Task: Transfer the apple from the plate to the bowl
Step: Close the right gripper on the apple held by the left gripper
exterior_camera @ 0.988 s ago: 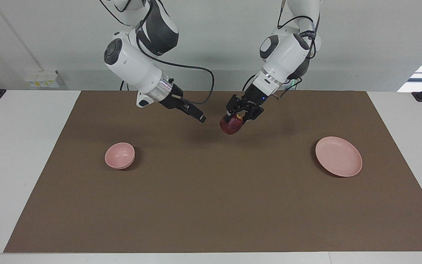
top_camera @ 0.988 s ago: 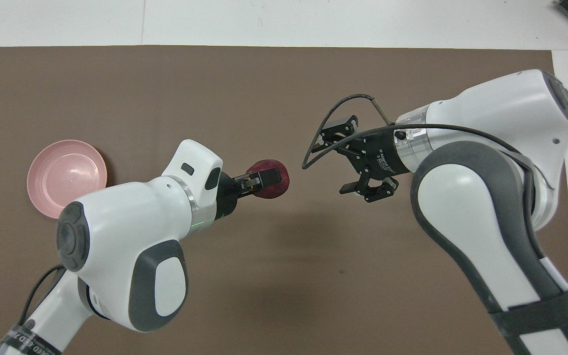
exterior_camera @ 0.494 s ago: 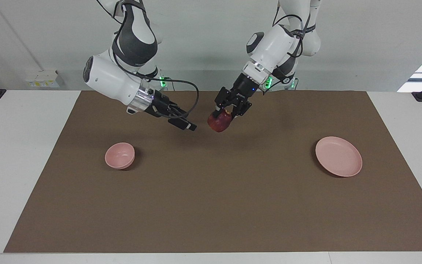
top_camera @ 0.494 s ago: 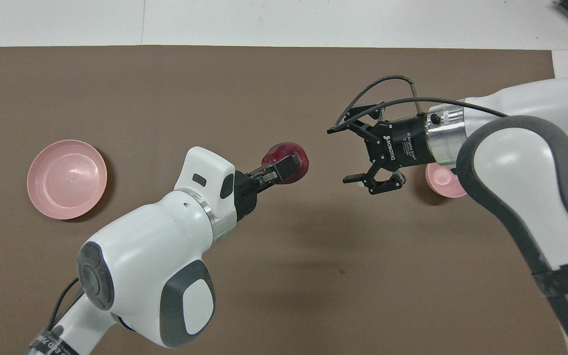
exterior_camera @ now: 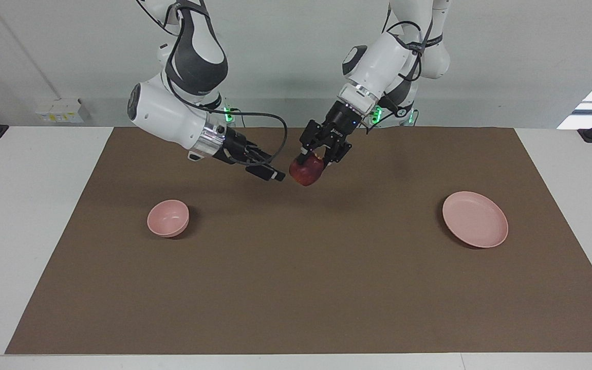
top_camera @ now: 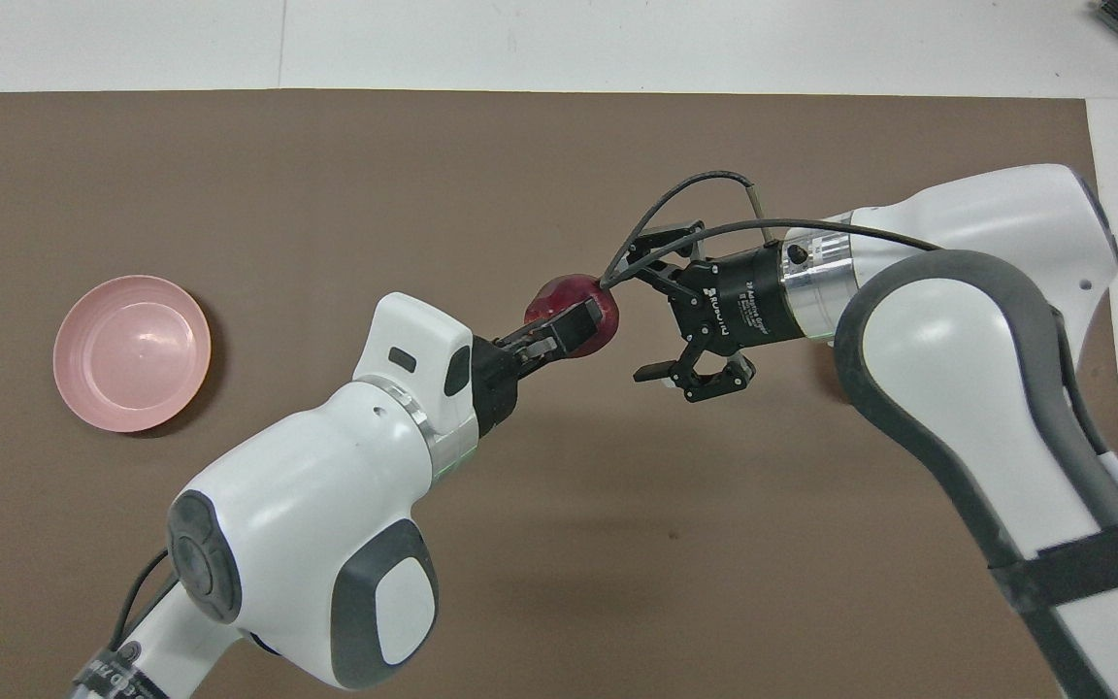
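Note:
My left gripper (exterior_camera: 310, 160) is shut on the dark red apple (exterior_camera: 306, 174) and holds it in the air over the middle of the brown mat. It shows in the overhead view too, the left gripper (top_camera: 580, 318) on the apple (top_camera: 557, 293). My right gripper (exterior_camera: 274, 175) is open, level with the apple and just beside it, with a small gap; in the overhead view the right gripper (top_camera: 632, 320) has its fingers spread toward the apple. The small pink bowl (exterior_camera: 168, 218) sits toward the right arm's end, hidden under the right arm in the overhead view. The wide pink plate (exterior_camera: 475, 219) lies empty toward the left arm's end and shows in the overhead view (top_camera: 130, 351).
A brown mat (exterior_camera: 296, 288) covers most of the white table (exterior_camera: 23, 205). A black cable (top_camera: 705, 184) loops off the right wrist above the apple.
My right gripper has moved in a little toward the apple, to just beside it. My left gripper with the apple has shifted slightly toward the right arm's end.

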